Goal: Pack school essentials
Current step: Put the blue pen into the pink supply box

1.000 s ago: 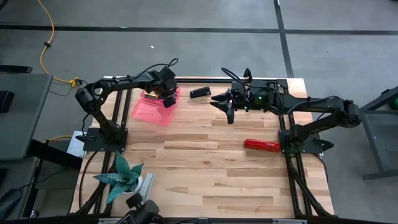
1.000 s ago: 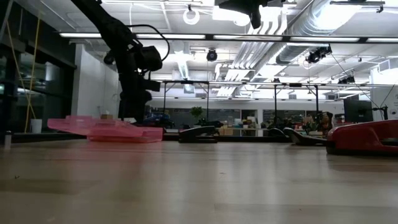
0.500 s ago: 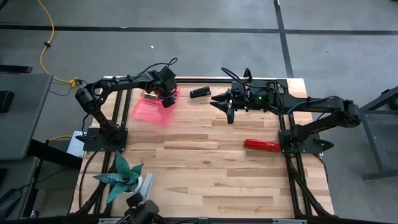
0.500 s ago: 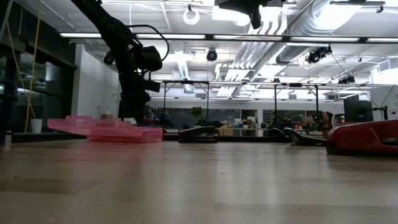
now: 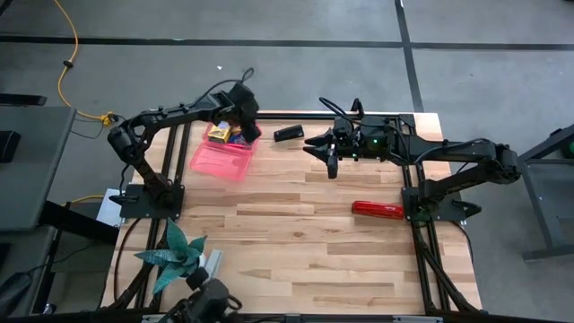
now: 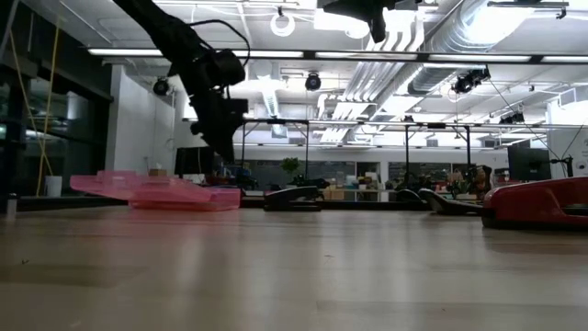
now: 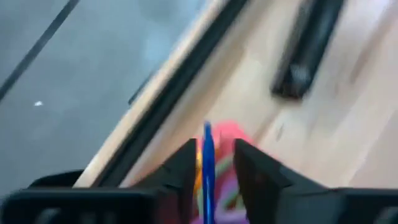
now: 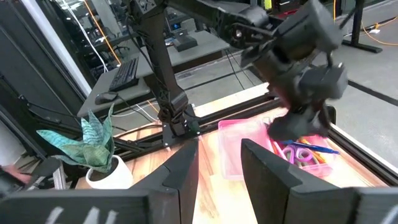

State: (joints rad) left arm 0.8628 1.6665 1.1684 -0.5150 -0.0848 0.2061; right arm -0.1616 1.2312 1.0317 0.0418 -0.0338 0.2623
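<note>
Pink tray [image 5: 221, 159] near table edge, left end effector [image 7: 214, 163] above blue pen [image 7: 207, 165].

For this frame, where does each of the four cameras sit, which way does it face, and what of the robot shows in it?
High view: overhead, facing straight down; both arms, the table, the pink tray.
Low view: at tabletop height, facing level across to the room; left arm over the tray.
Left wrist view: on the left arm, looking past its fingers at the table edge; a blue pen beyond them.
Right wrist view: on the right arm, facing the tray and left end effector; own fingers below.
Shared: high, low and right wrist views all show the tray.
</note>
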